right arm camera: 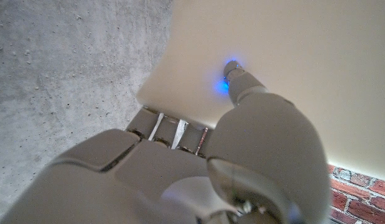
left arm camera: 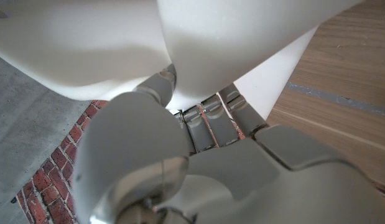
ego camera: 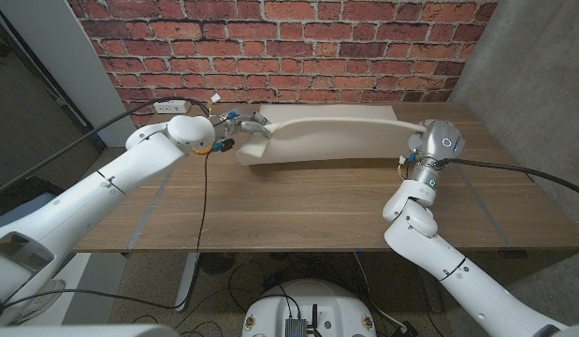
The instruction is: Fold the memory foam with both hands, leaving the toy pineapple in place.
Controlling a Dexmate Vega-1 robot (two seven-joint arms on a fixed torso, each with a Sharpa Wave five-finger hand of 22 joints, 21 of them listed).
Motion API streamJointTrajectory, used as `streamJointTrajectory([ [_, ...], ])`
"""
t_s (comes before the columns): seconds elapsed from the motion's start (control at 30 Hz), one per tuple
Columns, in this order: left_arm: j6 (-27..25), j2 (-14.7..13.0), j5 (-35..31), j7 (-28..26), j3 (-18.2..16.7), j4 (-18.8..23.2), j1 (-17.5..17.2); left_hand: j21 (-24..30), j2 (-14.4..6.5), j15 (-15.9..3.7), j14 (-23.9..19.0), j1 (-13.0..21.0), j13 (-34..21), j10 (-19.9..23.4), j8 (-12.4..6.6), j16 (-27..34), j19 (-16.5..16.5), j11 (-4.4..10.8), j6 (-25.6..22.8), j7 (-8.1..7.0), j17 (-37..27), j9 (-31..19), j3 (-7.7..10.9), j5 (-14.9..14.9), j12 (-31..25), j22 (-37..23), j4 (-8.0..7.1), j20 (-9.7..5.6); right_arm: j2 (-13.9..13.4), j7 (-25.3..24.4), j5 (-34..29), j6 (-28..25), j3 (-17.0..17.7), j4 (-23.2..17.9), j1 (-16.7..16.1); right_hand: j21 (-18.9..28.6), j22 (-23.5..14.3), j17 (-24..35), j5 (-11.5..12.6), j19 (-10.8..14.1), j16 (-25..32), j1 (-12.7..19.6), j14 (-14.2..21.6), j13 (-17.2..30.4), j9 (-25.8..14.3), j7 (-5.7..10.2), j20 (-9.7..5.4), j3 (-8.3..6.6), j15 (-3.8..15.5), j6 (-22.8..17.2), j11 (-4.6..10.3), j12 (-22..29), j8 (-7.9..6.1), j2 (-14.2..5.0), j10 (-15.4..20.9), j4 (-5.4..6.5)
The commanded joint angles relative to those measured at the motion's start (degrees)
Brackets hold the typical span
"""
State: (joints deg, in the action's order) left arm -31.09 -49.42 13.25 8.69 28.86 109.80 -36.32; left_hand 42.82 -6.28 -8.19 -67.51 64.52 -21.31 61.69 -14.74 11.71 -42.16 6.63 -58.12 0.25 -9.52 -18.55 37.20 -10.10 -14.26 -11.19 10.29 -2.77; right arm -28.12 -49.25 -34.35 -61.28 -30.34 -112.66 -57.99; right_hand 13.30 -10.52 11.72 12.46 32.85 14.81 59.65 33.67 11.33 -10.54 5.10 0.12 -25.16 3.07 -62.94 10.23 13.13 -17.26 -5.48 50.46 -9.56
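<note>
The cream memory foam (ego camera: pixel 331 139) stretches across the back of the wooden table (ego camera: pixel 298 206), its near edge on the wood and its top raised and curving over. My left hand (ego camera: pixel 250 124) grips the foam's left end. In the left wrist view the foam (left arm camera: pixel 242 37) is pinched between thumb and fingers (left arm camera: pixel 211 118). My right hand (ego camera: pixel 417 131) holds the foam's right end, mostly hidden behind its wrist. In the right wrist view my thumb presses on the foam (right arm camera: pixel 292 56) with fingers (right arm camera: pixel 167 127) under its edge. A small orange-yellow object (ego camera: pixel 204 147), perhaps the toy pineapple, peeks from under my left wrist.
A white power strip (ego camera: pixel 173 107) with cables lies at the table's back left. A black cable (ego camera: pixel 204 201) hangs from my left wrist across the wood. A brick wall (ego camera: pixel 289 47) stands right behind the table, and a concrete wall (ego camera: pixel 532 65) on the right.
</note>
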Motion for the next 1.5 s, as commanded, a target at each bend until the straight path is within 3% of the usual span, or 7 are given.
streamJointTrajectory([
  [0.03, -7.6, 2.0, 7.3, 0.0, 1.3, -2.9, 4.4, 0.5, -1.6, 0.21, -0.8, 1.6, -0.5, 3.6, 0.17, 0.1, -0.6, -3.01, -2.7, 3.17, -0.2, -0.2, 0.38, 0.1, -0.4, -0.1, 0.12, 0.16, -1.2, 1.1, 2.3, 0.2, -2.1, 2.4, 4.5, -0.4, -0.1, -0.1, -0.3, -0.1, -0.1, 0.3, 0.3, 0.1, -0.2, -4.90, 0.17, -0.65, 8.89, -5.1, -0.53, -0.1, 0.34, -0.01, 0.1, 0.09],
  [0.2, -10.7, 3.3, 10.9, 0.5, 1.9, -5.5, 6.8, 0.9, -1.6, 0.40, -1.4, 1.9, -0.8, 3.8, 0.42, 0.3, -0.9, -3.24, -2.7, 3.64, -0.3, -0.1, 0.47, 0.0, -0.5, -0.1, 0.17, 0.28, -1.3, 1.4, 3.1, 0.3, -2.6, 3.4, 6.0, -0.4, -0.1, -0.1, -0.4, -0.2, -0.2, 0.3, 0.4, 0.1, -0.2, -4.97, 0.16, -0.86, 8.87, -5.2, -0.45, -0.3, 0.47, 0.06, 0.0, 0.08],
  [0.53, -12.1, 5.0, 13.8, 0.7, 4.0, -9.9, 10.8, 1.4, -1.5, 0.47, -2.0, 2.3, -1.1, 3.7, 0.84, 0.3, -1.0, -3.41, -2.7, 4.09, -0.3, 0.1, 0.66, -0.2, -0.6, 0.0, 0.23, 0.35, -1.8, 2.3, 4.2, 0.4, -3.9, 5.4, 9.0, -0.4, -0.1, -0.1, -0.5, -0.2, -0.5, 0.1, 0.5, 0.2, -0.2, -5.19, 0.25, -1.24, 8.78, -5.3, -0.58, -0.5, 0.75, 0.20, 0.0, 0.11],
  [1.13, -15.4, 9.0, 16.7, -4.8, 4.3, -15.3, 15.1, 2.2, -1.4, 0.65, -2.8, 2.6, -1.8, 3.9, 1.31, 0.4, -1.0, -3.75, -2.7, 4.46, -0.4, 0.1, 0.70, -0.4, -0.9, 0.0, 0.10, 0.68, -1.8, 3.9, 5.4, 1.9, -6.9, 10.1, 14.9, -0.4, -0.1, 0.0, -0.7, -0.3, -0.9, -0.4, 0.5, 0.2, -0.3, -4.94, 0.35, -1.93, 8.77, -5.2, -0.79, -0.9, 1.33, 0.33, -0.1, 0.23],
  [1.5, -16.3, 11.7, 17.0, -7.8, 4.8, -19.0, 17.8, 2.8, -1.4, 0.52, -3.0, 2.6, -2.2, 3.8, 1.58, 0.4, -1.3, -3.84, -2.6, 4.47, -0.5, 0.0, 0.64, -0.5, -1.0, 0.0, -0.07, 0.03, -1.0, 4.9, 6.2, 3.5, -8.5, 14.8, 19.1, -0.4, -0.1, 0.0, -0.8, -0.3, -1.1, -0.7, 0.6, 0.2, -0.3, -4.95, 0.42, -2.33, 8.75, -5.2, -0.61, -1.2, 1.63, 0.41, -0.5, 0.29],
])
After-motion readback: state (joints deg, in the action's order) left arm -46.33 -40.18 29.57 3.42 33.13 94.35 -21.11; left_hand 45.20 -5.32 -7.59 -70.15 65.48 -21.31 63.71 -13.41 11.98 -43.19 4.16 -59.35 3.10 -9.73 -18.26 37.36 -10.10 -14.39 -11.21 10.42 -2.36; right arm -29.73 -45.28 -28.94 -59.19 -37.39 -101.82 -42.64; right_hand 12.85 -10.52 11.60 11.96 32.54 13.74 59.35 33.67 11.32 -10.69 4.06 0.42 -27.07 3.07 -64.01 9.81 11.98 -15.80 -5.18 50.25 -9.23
